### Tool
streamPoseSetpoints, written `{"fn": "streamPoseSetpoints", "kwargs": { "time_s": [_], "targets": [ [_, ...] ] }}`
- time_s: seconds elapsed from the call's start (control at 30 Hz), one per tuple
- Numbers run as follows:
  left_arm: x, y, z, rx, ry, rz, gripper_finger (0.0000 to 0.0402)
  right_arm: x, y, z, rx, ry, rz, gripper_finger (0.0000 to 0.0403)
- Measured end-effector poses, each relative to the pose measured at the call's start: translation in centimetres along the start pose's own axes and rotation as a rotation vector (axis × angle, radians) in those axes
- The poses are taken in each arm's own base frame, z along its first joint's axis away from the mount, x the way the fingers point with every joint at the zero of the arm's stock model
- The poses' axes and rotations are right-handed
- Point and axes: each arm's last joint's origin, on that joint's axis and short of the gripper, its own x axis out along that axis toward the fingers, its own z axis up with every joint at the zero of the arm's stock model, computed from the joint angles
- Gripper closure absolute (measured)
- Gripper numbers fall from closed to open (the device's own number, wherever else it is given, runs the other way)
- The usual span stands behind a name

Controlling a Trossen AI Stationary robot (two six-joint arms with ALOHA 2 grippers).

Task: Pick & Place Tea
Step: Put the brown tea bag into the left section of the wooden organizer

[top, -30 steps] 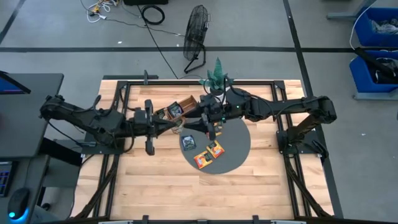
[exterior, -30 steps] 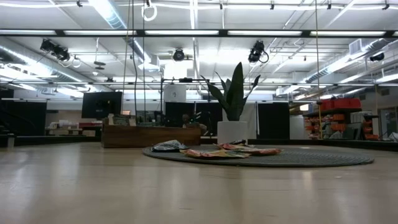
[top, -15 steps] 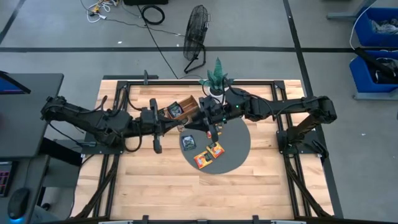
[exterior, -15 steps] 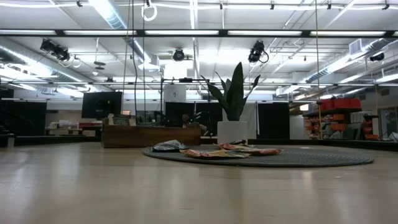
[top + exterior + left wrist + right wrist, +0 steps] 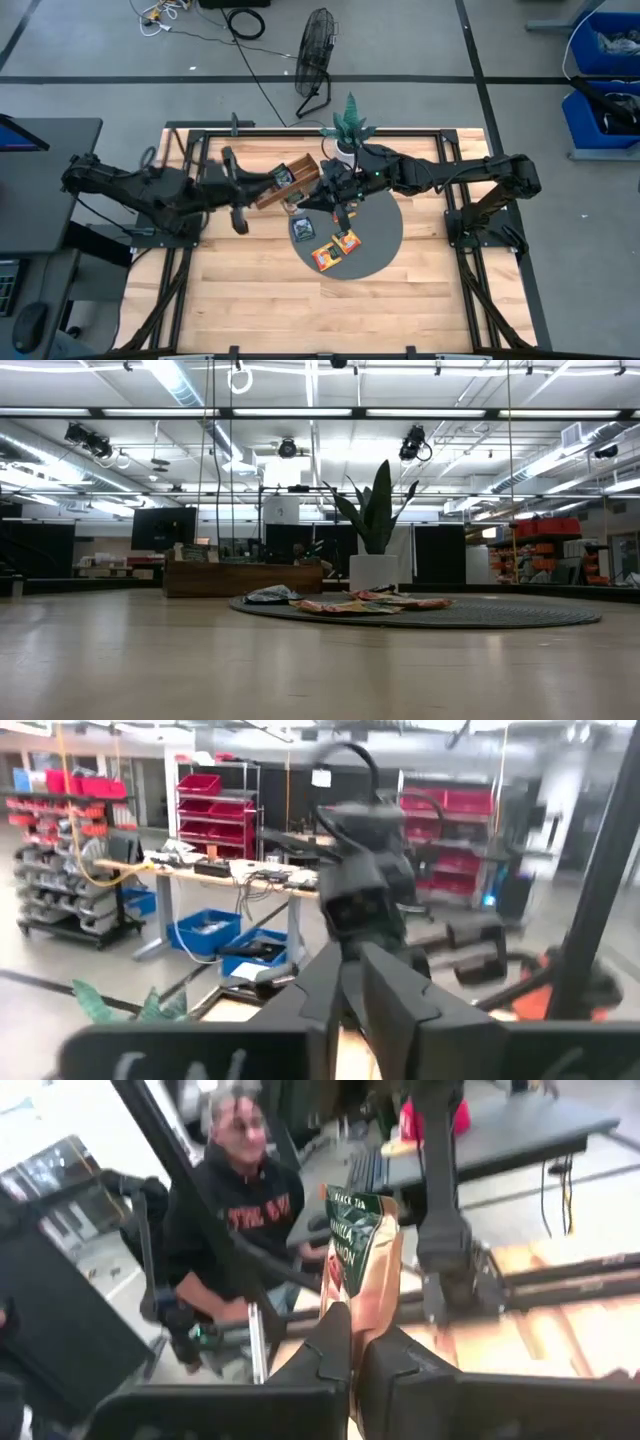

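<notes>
A: Right wrist view tells you most: your right gripper (image 5: 352, 1342) has just clamped shut, and a green-and-copper tea sachet (image 5: 362, 1255) now stands pinched upright between its fingers.

B: And from above?

A: That right gripper (image 5: 322, 197) sits at the back edge of the round grey mat (image 5: 385, 240), beside the wooden tray (image 5: 283, 180). Your left gripper (image 5: 291, 183), over the tray, has pulled back; its fingers look almost closed, with nothing visible between them.

B: What remains?

A: Three sachets (image 5: 322, 240) lie on the mat's front half. You likely need to pass this one to your left gripper next.

Left claw (image 5: 362, 982) before red bin shelves (image 5: 215, 805)
</notes>
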Motion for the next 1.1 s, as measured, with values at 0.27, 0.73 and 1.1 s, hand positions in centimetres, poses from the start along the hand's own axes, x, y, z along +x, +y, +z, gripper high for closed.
{"fn": "streamPoseSetpoints", "kwargs": {
  "time_s": [0.27,0.73,1.1],
  "targets": [
    [0.2,1.2,-0.3,-0.149,0.115,-0.028,0.0246,-0.1,-0.4,-0.6,-0.003,0.045,-0.082,0.0402],
    [3.8,2.3,-2.8,-0.295,0.34,-0.111,0.0124,-0.2,-0.7,-1.2,0.002,0.106,-0.14,0.0403],
    [5.0,2.9,-4.2,-0.36,0.435,-0.102,0.0188,-0.1,-0.7,-1.2,0.009,0.096,-0.142,0.0403]
  ]
}}
